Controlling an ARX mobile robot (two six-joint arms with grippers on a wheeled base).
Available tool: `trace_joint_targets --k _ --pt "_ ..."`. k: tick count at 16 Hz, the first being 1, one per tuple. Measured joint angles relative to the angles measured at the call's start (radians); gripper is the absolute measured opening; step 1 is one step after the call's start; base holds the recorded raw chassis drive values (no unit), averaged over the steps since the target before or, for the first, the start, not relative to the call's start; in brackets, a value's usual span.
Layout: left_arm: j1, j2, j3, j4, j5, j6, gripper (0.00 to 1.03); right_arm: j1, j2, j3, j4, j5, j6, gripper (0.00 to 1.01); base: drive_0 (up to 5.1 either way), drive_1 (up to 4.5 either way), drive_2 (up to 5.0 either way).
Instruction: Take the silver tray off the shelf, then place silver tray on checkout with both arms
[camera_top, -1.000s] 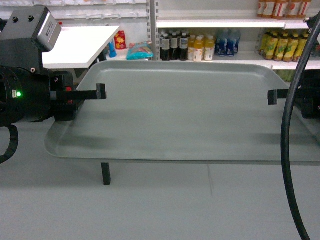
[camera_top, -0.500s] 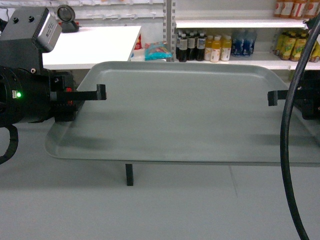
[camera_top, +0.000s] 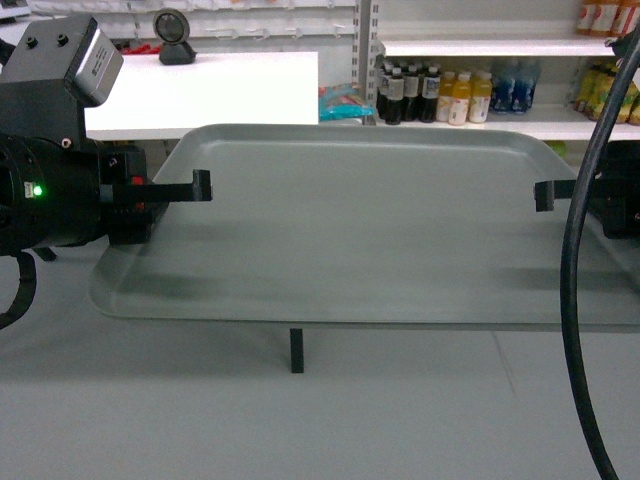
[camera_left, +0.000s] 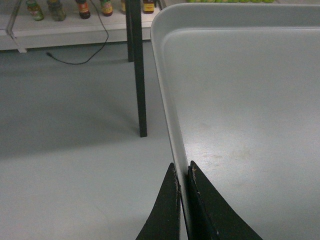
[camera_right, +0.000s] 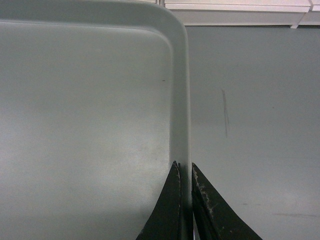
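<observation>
Both fingers pinch tray (camera_top: 360, 230) rim, left (camera_left: 183, 200), right (camera_right: 186, 200); uneven lift risks slipping before counter (camera_top: 200, 90).

A grey floor (camera_top: 300, 430) is seen across the lower part of the head view. Against the back wall, white store shelving (camera_top: 480, 125) is stocked with a row of drink bottles (camera_top: 430, 97): dark ones to the left, yellow ones beside them, then pale blue ones. A teal packet (camera_top: 340, 102) lies just left of the bottles. In the left wrist view, a black cable (camera_left: 80, 55) is trailed over the floor below more jars (camera_left: 65, 9).
</observation>
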Motion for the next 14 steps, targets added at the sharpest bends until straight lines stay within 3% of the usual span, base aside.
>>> trace_joint_targets --k 14 --pt "0.000 0.000 0.000 0.001 0.000 0.000 0.03 0.000 0.000 0.000 -0.001 0.000 -0.001 0.03 -4.9 2.45 2.5"
